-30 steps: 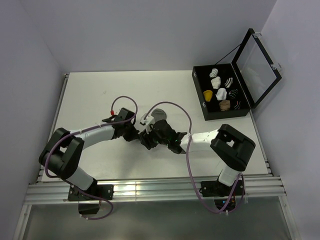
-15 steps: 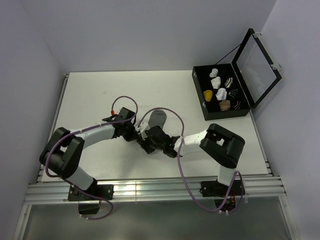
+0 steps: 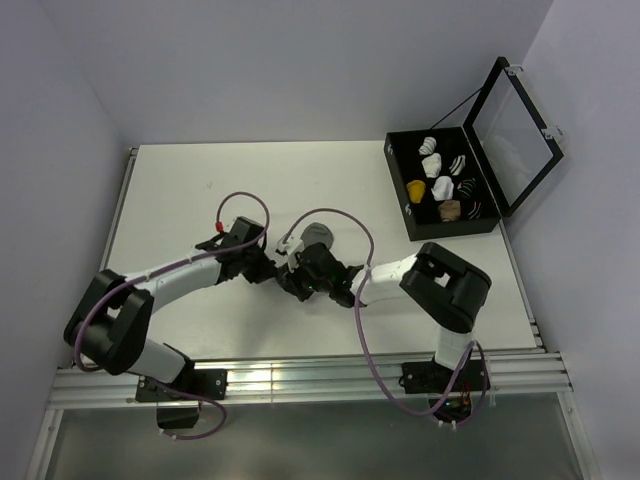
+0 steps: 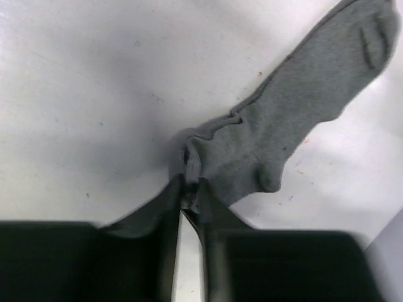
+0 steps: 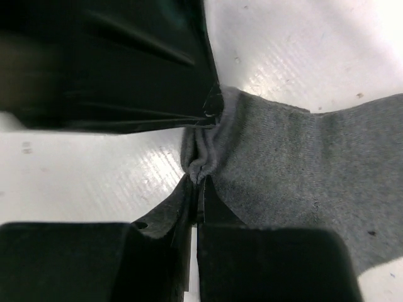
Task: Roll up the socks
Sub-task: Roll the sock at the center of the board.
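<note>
No readable text, label, number or sign appears on anything in view.

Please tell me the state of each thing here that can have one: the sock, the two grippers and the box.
grey sock: lying flat on the table, one end bunched up between the two grippers.
left gripper: slightly open and opening, at the bunched end.
right gripper: shut on the same end.
black box: lid open, rolled sock bundles inside.
</note>
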Controlling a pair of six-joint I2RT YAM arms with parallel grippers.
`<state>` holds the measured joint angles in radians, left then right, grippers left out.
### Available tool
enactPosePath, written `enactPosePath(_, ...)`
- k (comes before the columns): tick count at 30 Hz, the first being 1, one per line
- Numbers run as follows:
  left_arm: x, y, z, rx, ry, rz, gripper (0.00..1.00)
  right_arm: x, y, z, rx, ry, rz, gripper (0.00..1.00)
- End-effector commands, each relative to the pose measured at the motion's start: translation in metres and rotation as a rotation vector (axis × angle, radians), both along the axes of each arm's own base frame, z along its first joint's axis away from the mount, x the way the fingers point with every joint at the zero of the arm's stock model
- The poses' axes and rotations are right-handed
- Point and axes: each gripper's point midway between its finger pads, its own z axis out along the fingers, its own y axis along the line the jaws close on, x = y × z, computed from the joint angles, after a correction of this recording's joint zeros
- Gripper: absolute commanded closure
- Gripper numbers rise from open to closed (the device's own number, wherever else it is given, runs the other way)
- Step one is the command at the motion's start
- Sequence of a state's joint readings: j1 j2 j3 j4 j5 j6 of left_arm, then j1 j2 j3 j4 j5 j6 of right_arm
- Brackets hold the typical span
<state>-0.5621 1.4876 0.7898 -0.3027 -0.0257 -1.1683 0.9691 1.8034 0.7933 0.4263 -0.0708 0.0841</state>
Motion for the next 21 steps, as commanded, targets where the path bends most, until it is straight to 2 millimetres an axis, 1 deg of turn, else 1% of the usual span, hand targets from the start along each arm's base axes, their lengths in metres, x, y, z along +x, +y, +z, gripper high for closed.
enactPosePath(1,0.01,0.003,0.023,-0.065,-0.095,0.078,0.73,-0.001,0.005,0.016,0.134,0.168,0.034,1.0)
enactPosePath(2,0.013,0.004,0.033,-0.086,-0.135,0.095,0.67,-0.002,0.003,0.017,0.162,0.216,0.022,1.0)
enactPosePath(3,0.013,0.005,0.036,-0.1,-0.15,0.104,0.56,-0.008,0.005,0.019,0.187,0.27,0.058,1.0)
enactPosePath(4,0.01,0.008,0.038,-0.114,-0.164,0.118,0.52,-0.001,-0.001,0.02,0.216,0.314,0.027,1.0)
enactPosePath(5,0.01,0.008,0.041,-0.129,-0.179,0.123,0.47,0.0,-0.003,0.019,0.232,0.346,0.021,1.0)
enactPosePath(6,0.012,0.007,0.045,-0.157,-0.202,0.131,0.38,0.001,-0.002,0.022,0.263,0.366,0.031,1.0)
enactPosePath(7,0.008,0.008,0.041,-0.164,-0.205,0.134,0.38,-0.005,-0.002,0.023,0.29,0.427,0.044,1.0)
enactPosePath(8,0.008,0.008,0.046,-0.184,-0.228,0.135,0.37,0.001,-0.006,0.02,0.303,0.458,0.028,1.0)
enactPosePath(10,0.005,0.006,0.046,-0.217,-0.248,0.124,0.37,-0.001,-0.005,0.023,0.345,0.521,0.037,1.0)
enactPosePath(11,0.004,0.005,0.045,-0.226,-0.248,0.12,0.37,0.001,-0.008,0.017,0.349,0.553,0.026,1.0)
enactPosePath(12,0.003,0.003,0.044,-0.243,-0.259,0.117,0.38,0.003,-0.008,0.018,0.359,0.57,0.023,1.0)
enactPosePath(13,0.002,0.0,0.043,-0.249,-0.258,0.112,0.38,0.0,-0.008,0.018,0.376,0.615,0.024,1.0)
enactPosePath(14,0.002,-0.001,0.041,-0.254,-0.258,0.107,0.39,0.003,-0.009,0.019,0.395,0.622,0.021,1.0)
enactPosePath(15,0.0,-0.002,0.037,-0.256,-0.257,0.104,0.39,0.002,-0.01,0.013,0.396,0.651,0.015,1.0)
enactPosePath(17,-0.001,-0.008,0.033,-0.266,-0.252,0.092,0.41,0.002,-0.01,0.013,0.42,0.7,0.006,1.0)
enactPosePath(18,-0.002,-0.008,0.03,-0.267,-0.247,0.09,0.42,0.003,-0.014,0.007,0.42,0.722,-0.009,1.0)
enactPosePath(21,-0.002,-0.01,0.021,-0.263,-0.233,0.092,0.46,0.003,-0.016,0.004,0.444,0.779,-0.028,1.0)
